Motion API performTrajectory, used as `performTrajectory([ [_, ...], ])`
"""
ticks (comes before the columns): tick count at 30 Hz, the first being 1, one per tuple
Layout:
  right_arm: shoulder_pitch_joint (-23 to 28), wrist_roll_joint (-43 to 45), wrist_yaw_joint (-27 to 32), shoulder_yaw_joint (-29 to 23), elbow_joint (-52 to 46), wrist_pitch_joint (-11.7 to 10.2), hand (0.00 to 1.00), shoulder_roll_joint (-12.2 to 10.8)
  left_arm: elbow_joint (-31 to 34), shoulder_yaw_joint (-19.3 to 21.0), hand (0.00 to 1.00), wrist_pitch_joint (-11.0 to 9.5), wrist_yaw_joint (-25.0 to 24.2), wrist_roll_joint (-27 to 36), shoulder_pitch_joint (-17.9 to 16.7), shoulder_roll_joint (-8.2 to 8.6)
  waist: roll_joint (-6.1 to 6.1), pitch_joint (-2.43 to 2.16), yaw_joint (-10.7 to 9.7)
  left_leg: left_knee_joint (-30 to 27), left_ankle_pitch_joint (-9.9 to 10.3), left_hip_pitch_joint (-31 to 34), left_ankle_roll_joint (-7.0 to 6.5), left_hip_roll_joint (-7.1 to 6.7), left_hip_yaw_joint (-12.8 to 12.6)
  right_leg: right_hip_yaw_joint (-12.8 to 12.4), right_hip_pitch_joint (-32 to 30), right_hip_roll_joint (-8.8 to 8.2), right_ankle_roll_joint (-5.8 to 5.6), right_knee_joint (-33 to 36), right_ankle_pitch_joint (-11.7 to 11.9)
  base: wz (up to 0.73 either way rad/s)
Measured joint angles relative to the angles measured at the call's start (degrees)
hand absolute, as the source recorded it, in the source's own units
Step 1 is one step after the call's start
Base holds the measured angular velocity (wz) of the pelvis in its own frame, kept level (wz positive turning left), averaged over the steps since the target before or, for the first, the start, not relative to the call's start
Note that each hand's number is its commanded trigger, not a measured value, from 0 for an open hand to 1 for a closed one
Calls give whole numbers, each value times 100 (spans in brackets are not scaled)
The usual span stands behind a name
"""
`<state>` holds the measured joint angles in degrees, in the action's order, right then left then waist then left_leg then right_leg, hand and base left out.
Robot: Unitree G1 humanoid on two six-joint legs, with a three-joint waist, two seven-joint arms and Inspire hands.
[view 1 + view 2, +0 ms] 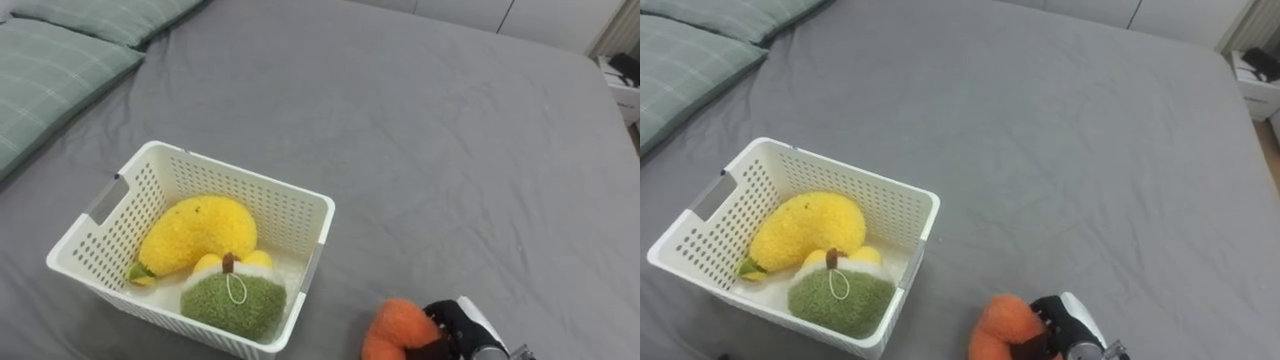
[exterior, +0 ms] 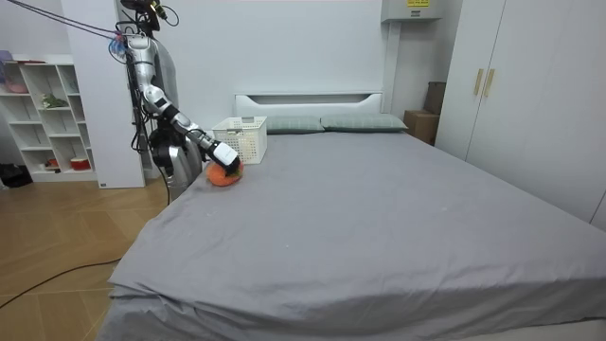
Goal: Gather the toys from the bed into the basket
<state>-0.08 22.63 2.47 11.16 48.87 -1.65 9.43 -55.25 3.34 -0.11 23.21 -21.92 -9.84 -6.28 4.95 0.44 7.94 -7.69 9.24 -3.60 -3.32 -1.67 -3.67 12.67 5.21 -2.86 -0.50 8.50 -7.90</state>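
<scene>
My right hand (image 1: 455,325) sits low at 5 o'clock in the eye views, dark fingers curled round the orange plush toy (image 1: 395,325) — clamped on it from its 3 o'clock side. The toy rests on the grey bed (image 1: 430,150), near the white basket (image 1: 300,215) but apart from it, at about 4 o'clock from the basket. Inside the basket lie a yellow plush (image 1: 195,232) and a green plush (image 1: 235,305), touching. Green pillows (image 1: 50,70) lie at 10 o'clock — I stand at the bedside by them.
</scene>
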Motion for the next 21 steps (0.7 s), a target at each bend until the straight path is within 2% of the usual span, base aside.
performTrajectory([
  [11,6,13,-1,10,-73,5,100,-58,-101,84,0,-3,-126,-3,-1,-6,10,-3,22,-9,-1,-4,-1,-2,-4,2,2,-4,-1,2,0,0],
  [15,36,36,-2,5,-572,53,100,-55,-88,110,0,2,-138,-5,-4,-6,-15,11,-1,-11,-1,-1,-1,-1,-4,0,-2,-4,-1,3,-1,0],
  [21,53,59,0,-128,-1225,58,100,-49,-82,216,0,7,-142,-9,4,-2,7,-3,-24,-6,-2,0,-1,-2,-22,-8,-10,-6,-1,4,-1,-1],
])
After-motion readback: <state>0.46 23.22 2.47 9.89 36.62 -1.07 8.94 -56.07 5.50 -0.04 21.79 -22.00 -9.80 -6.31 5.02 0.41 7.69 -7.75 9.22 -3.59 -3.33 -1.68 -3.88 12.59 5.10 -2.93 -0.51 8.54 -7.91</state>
